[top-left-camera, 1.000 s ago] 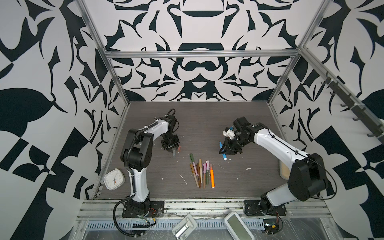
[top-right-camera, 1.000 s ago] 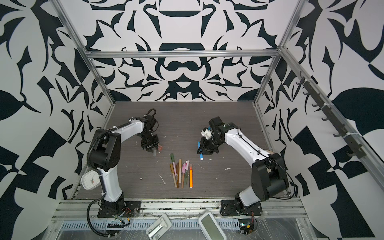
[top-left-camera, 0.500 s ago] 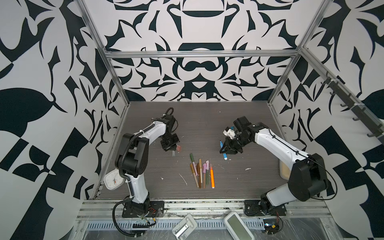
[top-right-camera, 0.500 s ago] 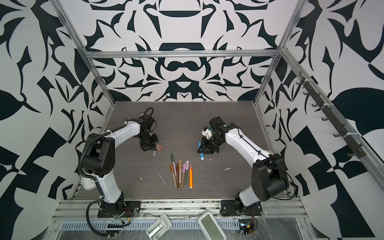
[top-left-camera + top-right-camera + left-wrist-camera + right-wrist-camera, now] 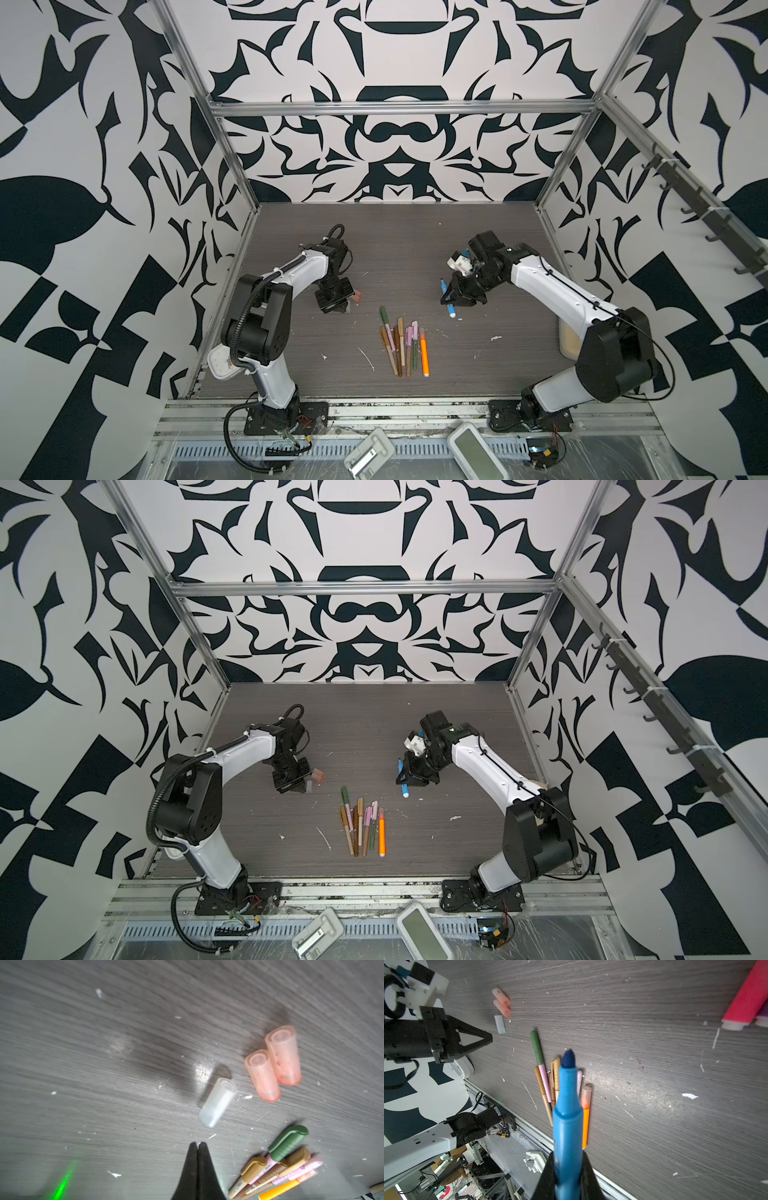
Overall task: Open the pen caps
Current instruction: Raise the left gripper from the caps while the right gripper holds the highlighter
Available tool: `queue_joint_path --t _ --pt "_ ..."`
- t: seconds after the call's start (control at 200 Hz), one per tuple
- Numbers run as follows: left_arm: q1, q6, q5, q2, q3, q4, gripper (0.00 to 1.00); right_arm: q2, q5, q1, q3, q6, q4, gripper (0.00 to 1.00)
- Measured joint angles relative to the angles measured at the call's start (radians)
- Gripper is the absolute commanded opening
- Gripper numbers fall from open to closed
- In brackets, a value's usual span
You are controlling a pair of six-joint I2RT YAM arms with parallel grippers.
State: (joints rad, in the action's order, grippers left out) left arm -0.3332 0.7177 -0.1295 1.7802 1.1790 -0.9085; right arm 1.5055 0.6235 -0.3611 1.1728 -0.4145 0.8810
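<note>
while left claw (image 5: 197, 1144) pinches together, seemingly empty, right claw (image 5: 568, 1156) clamps a blue pen (image 5: 568, 1103).

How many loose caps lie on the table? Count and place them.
3: two peach caps touching, one clear cap beside them, all by the left gripper. Others may be hidden.

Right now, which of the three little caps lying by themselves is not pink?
The clear whitish cap. It lies a little apart from the two pink caps, which sit side by side.
</note>
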Motion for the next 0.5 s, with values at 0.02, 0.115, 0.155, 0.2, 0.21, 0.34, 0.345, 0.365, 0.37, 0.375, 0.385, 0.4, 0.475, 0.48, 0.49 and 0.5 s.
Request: queue_joint_path --t 0.02,0.115,0.155,0.2,0.21,0.34,0.345,0.365,0.37,0.375,0.385,0.4,0.475,0.48,0.49,0.5 --pt "0.0 0.0 0.002 0.007 0.0 0.0 0.0 0.001 0.0 0.0 0.004 0.001 0.002 0.0" --pt "0.0 0.0 0.011 0.038 0.001 0.001 0.0 0.001 0.0 0.002 0.014 0.006 0.005 0.0" --pt "0.0 -0.001 0.017 0.049 0.002 0.001 0.0 0.001 0.0 0.002 0.016 0.008 0.008 0.0" --pt "0.0 -0.001 0.021 0.065 0.006 0.001 0.0 0.001 0.0 0.002 0.016 0.01 0.011 0.0" --pt "0.0 -0.001 0.022 0.069 0.006 0.001 0.0 0.001 0.0 0.002 0.017 0.011 0.012 0.0" --pt "0.0 -0.002 0.027 0.095 0.023 0.001 0.0 0.001 0.0 0.006 0.019 0.017 0.019 0.0" --pt "0.0 -0.003 0.026 0.096 0.023 0.001 0.0 0.001 0.0 0.006 0.019 0.018 0.019 0.0" --pt "0.0 -0.003 0.027 0.097 0.025 0.002 0.0 0.001 0.0 0.006 0.019 0.018 0.02 0.0" --pt "0.0 -0.003 0.026 0.097 0.026 0.003 0.0 0.001 0.0 0.006 0.019 0.018 0.02 0.0" --pt "0.0 -0.003 0.027 0.097 0.027 0.003 0.0 0.001 0.0 0.006 0.019 0.018 0.02 0.0" --pt "0.0 -0.003 0.027 0.098 0.028 0.003 0.0 0.001 0.0 0.006 0.019 0.018 0.021 0.0" --pt "0.0 -0.003 0.027 0.099 0.031 0.003 0.0 0.001 0.0 0.006 0.019 0.019 0.021 0.0" --pt "0.0 -0.003 0.029 0.108 0.044 0.003 0.0 0.001 0.0 0.008 0.019 0.021 0.023 0.0" --pt "0.0 -0.004 0.029 0.109 0.045 0.003 0.0 0.001 0.0 0.008 0.019 0.021 0.023 0.0" --pt "0.0 -0.004 0.029 0.111 0.047 0.003 0.0 0.001 0.0 0.008 0.019 0.021 0.023 0.0" --pt "0.0 -0.004 0.029 0.112 0.048 0.004 0.0 0.001 0.0 0.008 0.019 0.021 0.023 0.0"
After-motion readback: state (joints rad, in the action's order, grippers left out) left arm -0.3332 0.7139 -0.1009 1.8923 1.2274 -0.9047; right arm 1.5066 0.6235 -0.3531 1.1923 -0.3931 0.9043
